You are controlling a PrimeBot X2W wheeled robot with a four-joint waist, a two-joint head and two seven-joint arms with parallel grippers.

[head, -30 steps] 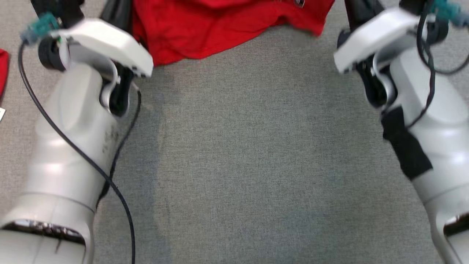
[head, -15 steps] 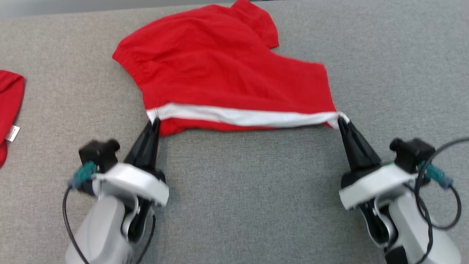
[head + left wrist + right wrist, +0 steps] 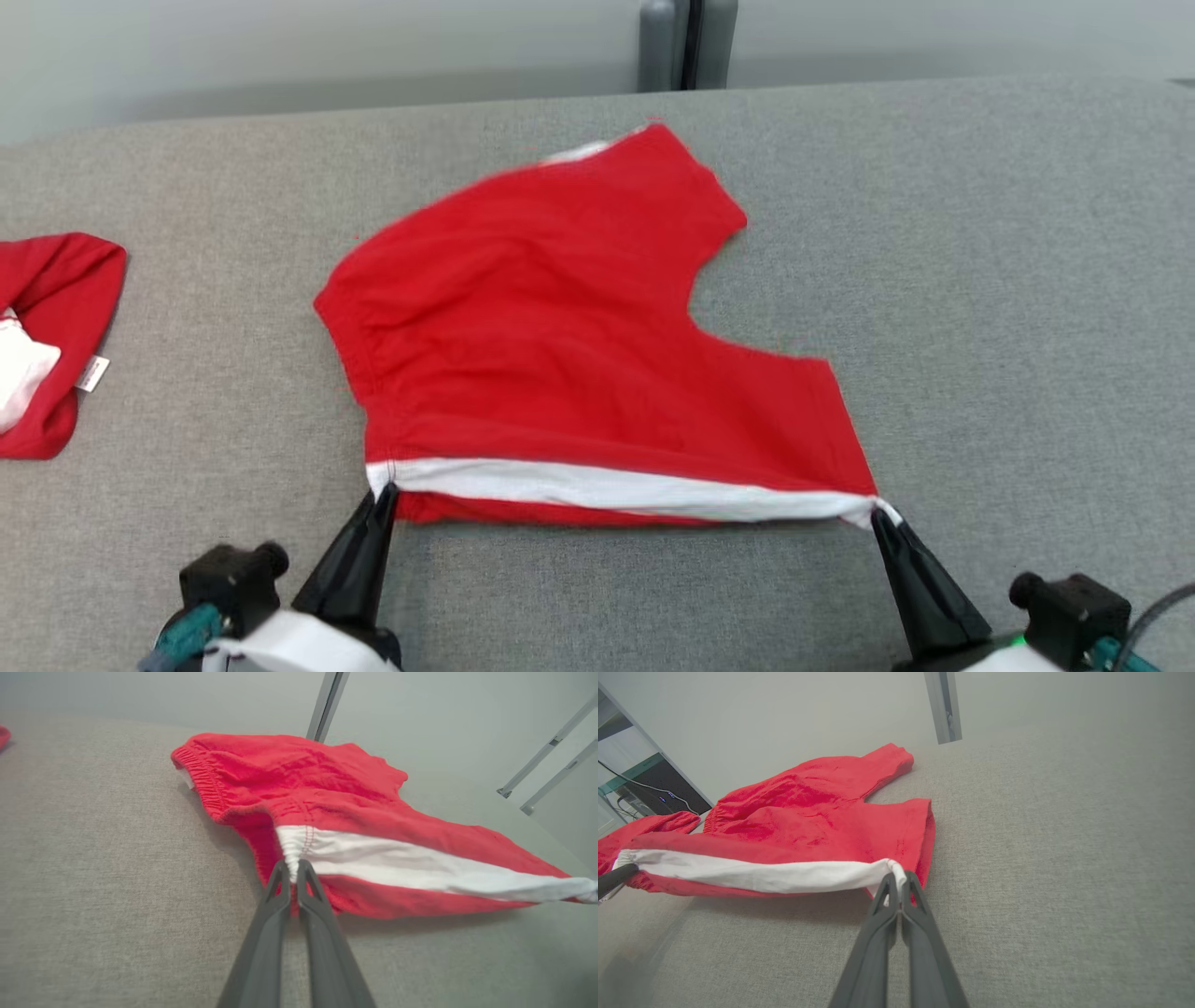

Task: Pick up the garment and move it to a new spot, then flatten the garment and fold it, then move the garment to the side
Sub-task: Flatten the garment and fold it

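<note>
Head view: the red garment [image 3: 579, 327] lies spread across the middle of the grey cloth-covered table [image 3: 1027, 280], its near edge stretched taut between both grippers. The left gripper [image 3: 381, 497] has its two dark fingers pressed together on the near left corner, pinching the gathered end of the white strip [image 3: 616, 487] that runs along that edge. The right gripper [image 3: 879, 515] is likewise clamped on the strip's other end at the near right corner. In the left wrist view I see the white cloth bunched between the closed fingertips. The garment's elastic edge [image 3: 205, 784] runs away to the upper left, and a shadow lies on the table beneath the held edge. In the right wrist view the strip spans from the pinched corner across to the other gripper's dark fingers at the far left of the picture. Here too a shadow lies under the strip, so the near edge seems raised a little off the table while the rest of the garment rests on it. One leg-like flap points toward the table's far edge and another reaches toward the right gripper, with a notch between them. Well apart, at the left of my head view, lies a second red piece [image 3: 56, 280] with a small white label [image 3: 91, 373]. Beyond the table stands a grey post [image 3: 686, 42] against a pale wall [image 3: 280, 47].
</note>
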